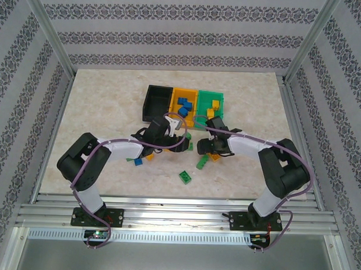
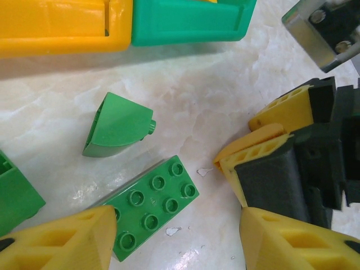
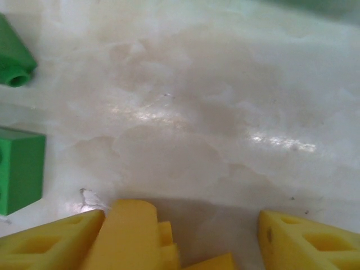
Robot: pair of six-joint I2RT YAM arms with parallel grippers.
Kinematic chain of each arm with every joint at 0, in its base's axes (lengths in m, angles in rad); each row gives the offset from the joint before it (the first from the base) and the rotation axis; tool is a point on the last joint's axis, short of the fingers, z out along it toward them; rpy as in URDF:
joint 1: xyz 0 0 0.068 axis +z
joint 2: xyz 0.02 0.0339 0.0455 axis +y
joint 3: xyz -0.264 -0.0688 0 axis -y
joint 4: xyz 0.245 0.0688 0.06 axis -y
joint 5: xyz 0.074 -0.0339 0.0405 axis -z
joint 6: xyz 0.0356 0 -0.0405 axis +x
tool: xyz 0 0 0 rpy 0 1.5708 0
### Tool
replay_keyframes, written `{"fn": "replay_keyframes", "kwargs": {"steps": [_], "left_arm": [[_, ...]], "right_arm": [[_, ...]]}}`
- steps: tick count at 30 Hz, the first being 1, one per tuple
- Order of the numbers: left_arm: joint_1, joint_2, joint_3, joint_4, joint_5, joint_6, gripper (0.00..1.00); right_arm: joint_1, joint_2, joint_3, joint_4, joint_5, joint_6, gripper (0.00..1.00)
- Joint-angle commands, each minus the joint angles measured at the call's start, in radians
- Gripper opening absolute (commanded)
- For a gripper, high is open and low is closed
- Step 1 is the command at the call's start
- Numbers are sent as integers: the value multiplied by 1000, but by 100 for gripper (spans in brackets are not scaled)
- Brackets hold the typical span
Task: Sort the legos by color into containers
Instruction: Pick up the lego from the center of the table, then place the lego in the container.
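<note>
Bricks of green colour are the matter now: an eight-stud green brick (image 2: 152, 205) lies on the tabletop (image 2: 214, 95), partly between the fingers (image 2: 62, 242) of the left claw (image 2: 177, 219), which stands open and holds nothing. The brick lies aslant and close to one finger, so I think the claw should first shift to centre over it, turn until its grip falls on the long sides, then go down and close gently. The right claw (image 3: 181, 216) also has its jaws apart; a yellow shape (image 3: 135, 236) sits beside one finger (image 3: 50, 242), and I cannot tell if it is a brick. This claw is just beside the left one, so a collision is, I judge, the main danger. A curved green piece (image 2: 115, 126) lies near the brick and could be pushed. The containers (image 1: 184, 101) stand in a row further back.
</note>
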Motion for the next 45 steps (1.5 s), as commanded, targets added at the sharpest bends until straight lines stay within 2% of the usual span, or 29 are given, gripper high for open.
{"fn": "replay_keyframes", "kwargs": {"steps": [1, 6, 9, 16, 23, 25, 27, 31, 38, 43, 45], "left_arm": [[8, -50, -18, 31, -20, 18, 60], [11, -52, -29, 39, -17, 16, 60], [11, -51, -32, 42, -12, 14, 60], [11, -57, -33, 42, -8, 14, 60], [11, -79, -39, 27, -2, 8, 60], [11, -89, -44, 22, -5, 4, 60], [11, -101, -50, 14, -8, 4, 60], [11, -122, -64, -3, -20, 9, 60], [11, -98, -52, 11, 6, 18, 60], [9, -59, -7, 17, 24, 20, 60], [8, -46, 17, 10, 33, 22, 60]], "right_arm": [[31, 48, 23, 32, -57, 8, 59], [43, 32, 37, 27, -49, -1, 32], [47, 8, 44, 20, -47, -7, 23], [20, -53, 120, -5, -27, -38, 22], [-83, 19, 350, -10, -18, -78, 24], [-101, 70, 430, -31, -2, -95, 27], [-111, 123, 502, -58, 24, -108, 44], [-113, 158, 547, -83, 41, -123, 58], [-108, 20, 382, 18, -22, -149, 69], [-103, -190, 178, 125, 18, -176, 95], [-122, -256, 101, 167, -5, -166, 98]]}}
